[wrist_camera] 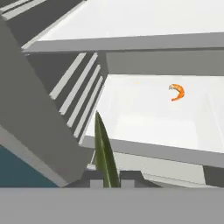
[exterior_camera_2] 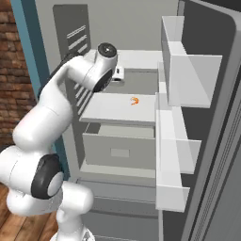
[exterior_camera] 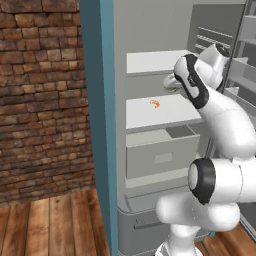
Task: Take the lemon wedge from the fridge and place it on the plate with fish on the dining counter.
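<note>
The fridge (exterior_camera: 150, 30) stands open, with its white inner shelves facing me. My gripper (wrist_camera: 107, 181) is inside it, between the top shelf and the middle shelf (exterior_camera: 160, 112). In the hand view its two tips are shut on the lemon wedge (wrist_camera: 104, 151), a thin yellowish-green sliver that sticks up from between them. The hand (exterior_camera_2: 117, 73) hangs above the left part of the middle shelf (exterior_camera_2: 117, 108), clear of its surface. The plate and the dining counter are out of view.
A small orange curled item (exterior_camera: 155, 103) (exterior_camera_2: 135, 100) (wrist_camera: 176, 92) lies on the middle shelf. Below is a half-open grey drawer (exterior_camera: 160, 155). The fridge door with its shelves (exterior_camera_2: 188, 80) stands open at the right; a brick wall (exterior_camera: 40, 100) is at the left.
</note>
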You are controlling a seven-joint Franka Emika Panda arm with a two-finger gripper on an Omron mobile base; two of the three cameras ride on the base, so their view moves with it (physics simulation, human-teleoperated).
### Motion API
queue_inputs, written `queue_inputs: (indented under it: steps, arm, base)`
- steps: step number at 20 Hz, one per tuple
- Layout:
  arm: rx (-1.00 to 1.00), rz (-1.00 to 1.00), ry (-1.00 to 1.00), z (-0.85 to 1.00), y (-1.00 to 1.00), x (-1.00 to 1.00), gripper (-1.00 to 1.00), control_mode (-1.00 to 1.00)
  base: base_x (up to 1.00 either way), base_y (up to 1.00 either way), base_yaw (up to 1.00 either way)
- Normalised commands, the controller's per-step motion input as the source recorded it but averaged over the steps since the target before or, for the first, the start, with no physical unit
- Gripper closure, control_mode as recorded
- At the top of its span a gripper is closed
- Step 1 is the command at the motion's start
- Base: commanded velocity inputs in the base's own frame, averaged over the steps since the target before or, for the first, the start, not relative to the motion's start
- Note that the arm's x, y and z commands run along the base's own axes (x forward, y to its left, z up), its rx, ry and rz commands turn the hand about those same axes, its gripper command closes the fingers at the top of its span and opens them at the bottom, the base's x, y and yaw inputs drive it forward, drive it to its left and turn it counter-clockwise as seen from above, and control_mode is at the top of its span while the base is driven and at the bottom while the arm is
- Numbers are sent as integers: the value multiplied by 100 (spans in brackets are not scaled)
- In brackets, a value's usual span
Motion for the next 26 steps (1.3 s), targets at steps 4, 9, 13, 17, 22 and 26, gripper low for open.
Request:
queue_inputs:
  steps: [4, 9, 13, 17, 22, 26]
  arm:
    - [-1, -8, -48, -20, 0, -100, 100, -100]
    - [0, -2, -10, 0, 1, -30, 100, -100]
    - [0, 0, 0, 0, 4, -16, 100, -100]
    - [1, 0, 0, -5, 9, -25, 100, 100]
    - [0, 0, 0, 0, 0, 0, 100, 100]
    - [0, 0, 0, 0, 0, 0, 100, 100]
  base:
    - [0, 0, 0]
    - [0, 0, 0]
    - [0, 0, 0]
    - [-75, 23, 0]
    - [-76, 21, 43]
    - [0, 19, 96]
